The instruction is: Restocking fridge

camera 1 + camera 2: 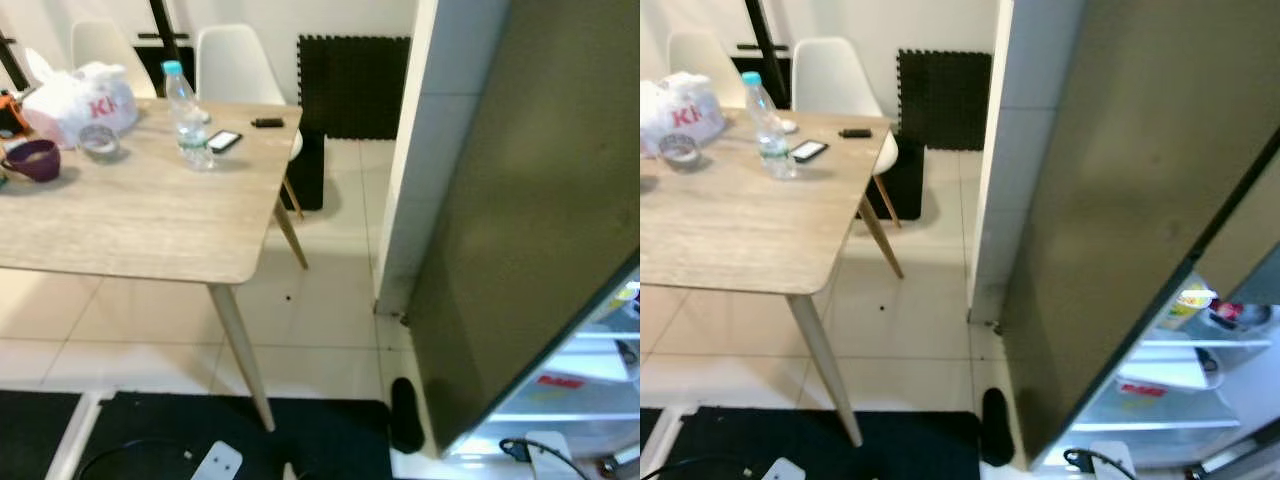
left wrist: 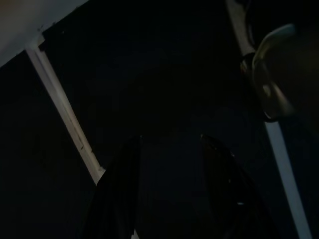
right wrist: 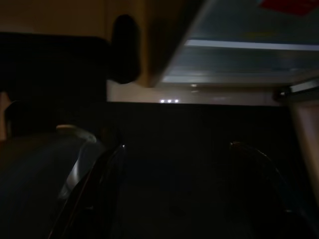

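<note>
The fridge stands at the right with its grey door (image 1: 530,220) swung open toward me. Lit shelves (image 1: 1180,370) inside hold a few packaged items. A clear water bottle (image 1: 186,115) with a blue cap stands upright on the wooden table (image 1: 130,220) at the left. Both arms hang low over a dark floor mat. In the dim left wrist view my left gripper (image 2: 169,142) is open with nothing between its fingers. My right gripper (image 3: 179,149) is open too and holds nothing, with the fridge's lit base ahead of it.
On the table are a white plastic bag (image 1: 75,100), a glass (image 1: 100,142), a purple mug (image 1: 35,160) and a phone (image 1: 223,141). Two white chairs (image 1: 235,65) stand behind it. Pale tiled floor (image 1: 330,300) lies between table and fridge. A dark mat (image 1: 300,440) is underfoot.
</note>
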Motion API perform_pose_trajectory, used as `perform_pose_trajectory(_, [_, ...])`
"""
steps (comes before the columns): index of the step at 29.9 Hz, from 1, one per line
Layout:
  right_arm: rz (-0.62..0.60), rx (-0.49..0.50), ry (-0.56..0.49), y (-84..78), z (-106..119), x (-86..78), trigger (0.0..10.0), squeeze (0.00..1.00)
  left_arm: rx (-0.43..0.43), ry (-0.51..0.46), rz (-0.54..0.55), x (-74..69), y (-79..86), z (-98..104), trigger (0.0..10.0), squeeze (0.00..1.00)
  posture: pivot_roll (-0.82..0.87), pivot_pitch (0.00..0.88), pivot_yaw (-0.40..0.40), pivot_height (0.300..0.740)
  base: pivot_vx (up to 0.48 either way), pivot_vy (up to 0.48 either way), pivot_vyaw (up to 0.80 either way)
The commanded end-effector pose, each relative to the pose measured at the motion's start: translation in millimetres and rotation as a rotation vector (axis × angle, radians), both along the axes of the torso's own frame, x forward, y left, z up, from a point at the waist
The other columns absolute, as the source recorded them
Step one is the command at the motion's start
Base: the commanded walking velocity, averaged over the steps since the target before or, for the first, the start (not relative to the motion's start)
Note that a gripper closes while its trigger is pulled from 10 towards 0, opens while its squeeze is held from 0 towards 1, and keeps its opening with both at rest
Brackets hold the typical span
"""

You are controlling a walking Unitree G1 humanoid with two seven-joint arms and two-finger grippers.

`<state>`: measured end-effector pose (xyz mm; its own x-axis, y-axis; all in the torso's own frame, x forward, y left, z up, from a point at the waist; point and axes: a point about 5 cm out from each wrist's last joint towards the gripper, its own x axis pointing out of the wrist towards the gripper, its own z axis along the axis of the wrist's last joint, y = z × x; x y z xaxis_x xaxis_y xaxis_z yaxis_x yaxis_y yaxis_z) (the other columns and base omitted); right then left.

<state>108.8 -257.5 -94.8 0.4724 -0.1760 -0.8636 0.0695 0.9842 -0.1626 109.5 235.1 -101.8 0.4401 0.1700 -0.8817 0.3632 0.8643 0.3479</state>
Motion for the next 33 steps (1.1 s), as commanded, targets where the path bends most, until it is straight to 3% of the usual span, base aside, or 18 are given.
perform_pose_trajectory(1, [-0.003, 0.01, -0.005, 2.9, -0.7, 0.3, 10.0, 0.0, -0.001, 0.016, -0.003, -3.5, -1.1, -1.4, 10.0, 0.0, -0.07, 0.0, -0.076, 0.74, 0.0, 0.3, 0.0])
perform_pose_trajectory(33, [-0.001, 0.01, -0.004, 2.7, -0.6, 0.4, 10.0, 0.0, -0.001, 0.018, -0.005, -4.0, -1.3, -1.6, 10.0, 0.0, -0.07, 0.0, -0.075, 0.74, 0.0, 0.3, 0.0])
